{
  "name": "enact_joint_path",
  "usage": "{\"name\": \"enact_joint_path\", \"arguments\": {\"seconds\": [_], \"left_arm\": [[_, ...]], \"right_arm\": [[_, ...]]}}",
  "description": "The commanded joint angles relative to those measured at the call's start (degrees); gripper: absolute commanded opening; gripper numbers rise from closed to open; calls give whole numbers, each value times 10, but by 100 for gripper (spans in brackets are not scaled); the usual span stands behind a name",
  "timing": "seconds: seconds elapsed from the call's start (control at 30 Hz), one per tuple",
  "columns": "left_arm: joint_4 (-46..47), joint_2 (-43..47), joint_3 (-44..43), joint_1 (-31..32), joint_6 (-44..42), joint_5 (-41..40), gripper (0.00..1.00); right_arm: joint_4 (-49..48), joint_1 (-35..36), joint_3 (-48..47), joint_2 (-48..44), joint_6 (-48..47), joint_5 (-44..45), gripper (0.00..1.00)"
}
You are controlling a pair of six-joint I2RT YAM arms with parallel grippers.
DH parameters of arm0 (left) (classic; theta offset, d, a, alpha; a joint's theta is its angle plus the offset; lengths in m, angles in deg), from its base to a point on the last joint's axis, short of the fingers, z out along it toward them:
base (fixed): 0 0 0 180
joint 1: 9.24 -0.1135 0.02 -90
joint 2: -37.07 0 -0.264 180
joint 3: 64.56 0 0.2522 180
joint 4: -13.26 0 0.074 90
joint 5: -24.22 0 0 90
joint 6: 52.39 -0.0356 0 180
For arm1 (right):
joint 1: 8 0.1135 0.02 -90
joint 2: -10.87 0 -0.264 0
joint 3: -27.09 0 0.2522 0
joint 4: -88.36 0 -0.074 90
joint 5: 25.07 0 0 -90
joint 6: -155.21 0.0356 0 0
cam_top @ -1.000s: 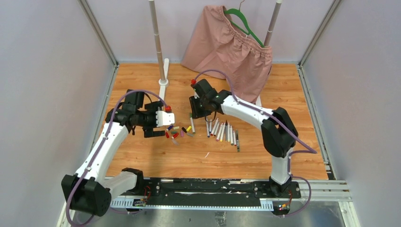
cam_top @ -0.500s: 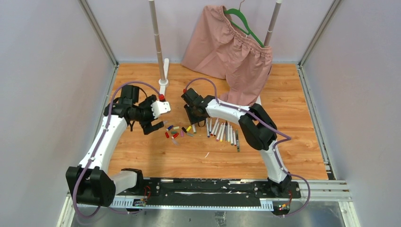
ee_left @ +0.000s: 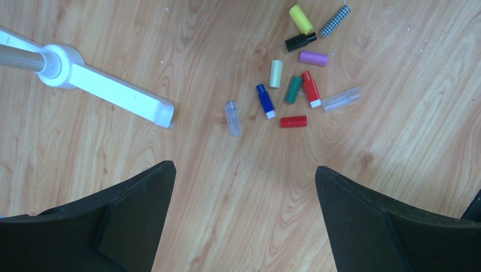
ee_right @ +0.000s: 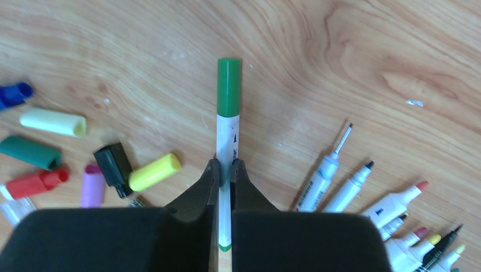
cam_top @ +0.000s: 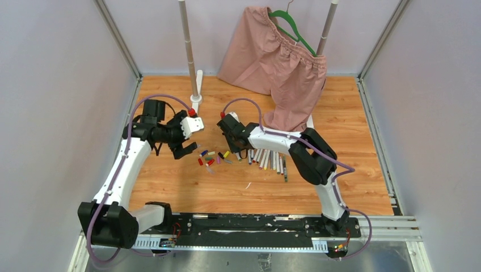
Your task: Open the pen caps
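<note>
The right gripper (ee_right: 226,170) is pinched tight on the white barrel of a pen (ee_right: 229,136), holding it low down. The barrel runs straight out ahead of the fingers and ends in its green cap (ee_right: 228,95) — seated on the pen and well clear of the fingertips. Whether the pen rests on the wooden table (ee_right: 340,51) or is just off it cannot be told. To the left of the pen lies a scatter of loose caps (ee_right: 154,171) in yellow, black, purple, red, dark green, cream and blue, with the yellow and black ones nearest the fingers. To its right a fan of uncapped pens (ee_right: 353,184) lies on the wood with tips bared.

The left gripper (ee_left: 244,175) hangs above the table with its fingers spread wide and nothing between them. In its wrist view the same caps lie out beyond the fingertips — a clear cap (ee_left: 232,118) and a red cap (ee_left: 293,121) are nearest, and the others are grouped farther off. A white stand foot (ee_left: 108,90) lies on the wood to the left of them, apart from the caps.
</note>
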Motion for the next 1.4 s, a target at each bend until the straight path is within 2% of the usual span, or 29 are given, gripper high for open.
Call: {"name": "enact_joint_path", "arguments": {"seconds": [0.0, 0.13, 0.23, 0.33, 0.47, 0.63, 0.87, 1.13, 1.2, 1.37], "left_arm": [[-4, 18, -14, -3, 19, 45, 100], [-4, 23, -13, -3, 5, 60, 100], [-3, 32, -1, -3, -33, 60, 100], [-3, 60, 26, -3, -112, 71, 100], [-2, 115, 66, 8, -260, 79, 99], [5, 129, 58, 78, -357, 52, 97], [7, 85, 22, 164, -377, -1, 95], [7, 80, 31, 219, -400, -47, 77], [7, 72, 24, 220, -388, -54, 69], [8, 64, 17, 220, -375, -68, 42]], "right_arm": [[2, 7, 60, -24, -11, 28, 0], [0, -3, 59, -58, -33, 15, 0], [-3, -26, 61, -96, -43, -45, 0], [-2, -40, 69, -135, -45, -117, 0], [4, -51, 79, -174, -36, -246, 0], [18, -51, 70, -197, -23, -409, 0], [30, -49, 33, -209, -11, -550, 0], [30, -50, 4, -195, -3, -621, 0], [30, -50, 3, -193, -4, -632, 0], [31, -50, 4, -187, -7, -644, 0]]}}
